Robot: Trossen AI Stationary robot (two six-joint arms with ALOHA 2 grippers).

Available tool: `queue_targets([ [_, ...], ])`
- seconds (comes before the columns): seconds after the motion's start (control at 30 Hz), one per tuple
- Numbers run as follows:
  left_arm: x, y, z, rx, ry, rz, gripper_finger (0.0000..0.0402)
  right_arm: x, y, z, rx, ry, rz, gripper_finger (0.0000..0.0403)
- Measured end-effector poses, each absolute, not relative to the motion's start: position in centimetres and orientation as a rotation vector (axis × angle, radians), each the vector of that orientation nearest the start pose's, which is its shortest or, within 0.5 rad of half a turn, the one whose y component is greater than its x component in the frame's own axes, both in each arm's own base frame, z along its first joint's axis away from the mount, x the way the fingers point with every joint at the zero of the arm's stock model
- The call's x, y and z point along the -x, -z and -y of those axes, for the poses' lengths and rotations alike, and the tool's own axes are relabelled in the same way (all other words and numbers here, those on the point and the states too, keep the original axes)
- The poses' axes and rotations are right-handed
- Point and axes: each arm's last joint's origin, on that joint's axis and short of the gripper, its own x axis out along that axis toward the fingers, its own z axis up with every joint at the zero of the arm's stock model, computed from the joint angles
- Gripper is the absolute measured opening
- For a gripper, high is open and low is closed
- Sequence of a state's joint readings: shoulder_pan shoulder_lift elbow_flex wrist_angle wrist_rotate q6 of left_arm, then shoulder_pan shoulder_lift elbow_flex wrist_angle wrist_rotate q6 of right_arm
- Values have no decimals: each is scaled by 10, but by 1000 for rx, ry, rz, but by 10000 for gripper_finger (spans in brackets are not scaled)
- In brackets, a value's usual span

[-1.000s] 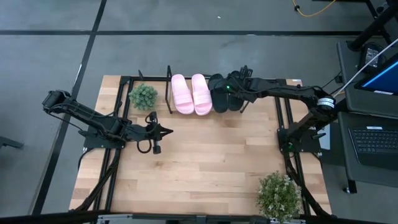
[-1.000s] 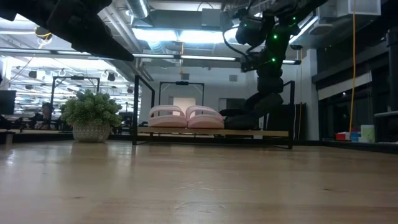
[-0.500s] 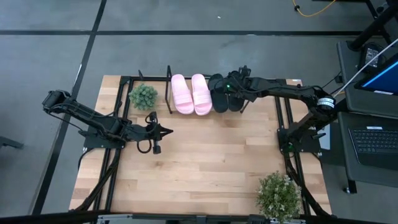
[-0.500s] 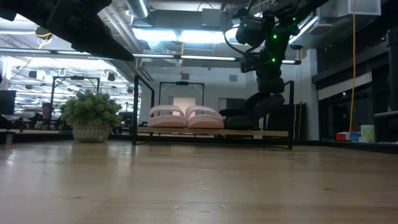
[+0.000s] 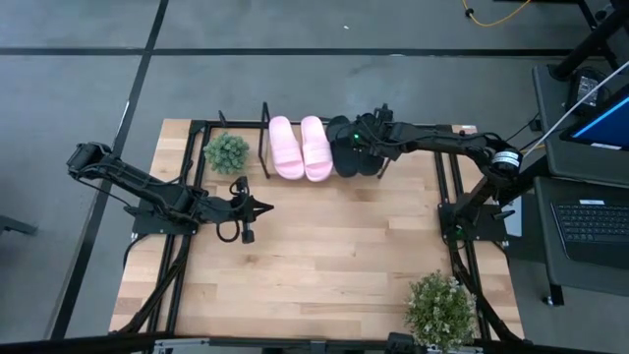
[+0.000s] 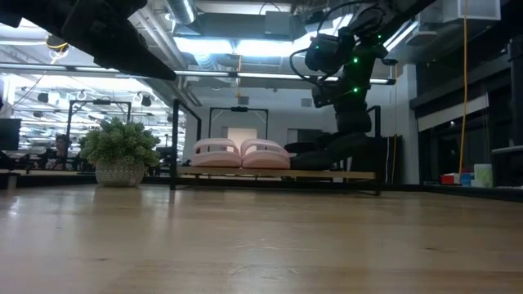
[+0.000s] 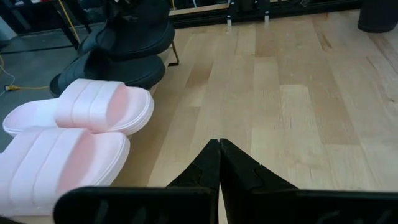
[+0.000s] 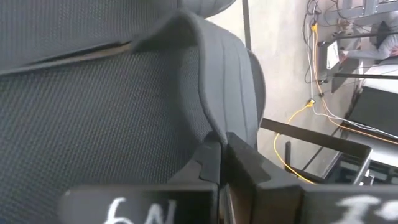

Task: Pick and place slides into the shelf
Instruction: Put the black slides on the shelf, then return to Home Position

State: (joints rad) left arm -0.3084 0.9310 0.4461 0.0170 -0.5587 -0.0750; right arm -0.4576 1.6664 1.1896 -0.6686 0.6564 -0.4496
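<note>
Two pale pink slides (image 5: 298,147) lie side by side on the shelf (image 5: 263,147) at the table's far edge, soles on its board (image 6: 278,174). Two black slides (image 5: 343,147) lie to their right. My right gripper (image 5: 371,135) is over the rightmost black slide (image 5: 367,155), shut on it. My left gripper (image 5: 265,207) is shut and hovers over the table's left middle, touching nothing. The left wrist view shows it (image 7: 219,152) with the pink slides (image 7: 93,112) and black slides (image 7: 118,62) beyond. My right gripper (image 8: 222,152) pinches the rightmost black slide by the edge of its wide strap (image 8: 214,127), between the two fingers. The fingers come from above, slanting from the table's right. The slide lies low along the shelf board (image 6: 327,155), beside the other black slide.
A small potted plant (image 5: 227,151) stands left of the shelf, and a larger one (image 5: 441,307) is at the table's near right corner. Bare wood lies between the arms. A laptop (image 5: 595,221) sits on a stand off the table's right.
My right gripper has moved down a little, staying shut on the black slide. The slide's raised end has come down, so it lies flatter on the shelf. The shelf and its slides have slid slightly toward the table's left.
</note>
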Motion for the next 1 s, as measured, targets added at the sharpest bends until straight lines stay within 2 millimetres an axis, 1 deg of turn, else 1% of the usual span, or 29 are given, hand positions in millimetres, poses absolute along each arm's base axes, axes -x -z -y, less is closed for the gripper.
queue_targets([
  [0.13, -185, -213, 43, -124, -262, -416, 0, -286, -225, 161, 474, 702, -1400, 17],
  [0.33, -185, -213, 43, -124, -262, -416, 0, -286, -224, 161, 471, 696, -1404, 68],
  [0.43, -185, -213, 43, -124, -262, -416, 0, -286, -224, 161, 471, 694, -1405, 79],
  [0.53, -185, -213, 43, -124, -262, -416, 0, -286, -224, 160, 465, 684, -1402, 80],
  [0.73, -185, -213, 43, -124, -262, -416, 0, -289, -222, 158, 405, 597, -1368, 79],
  [0.87, -185, -213, 43, -124, -262, -416, 0, -290, -222, 158, 361, 621, -1340, 80],
  [1.0, -185, -213, 43, -124, -262, -416, 0, -290, -223, 159, 358, 625, -1332, 80],
])
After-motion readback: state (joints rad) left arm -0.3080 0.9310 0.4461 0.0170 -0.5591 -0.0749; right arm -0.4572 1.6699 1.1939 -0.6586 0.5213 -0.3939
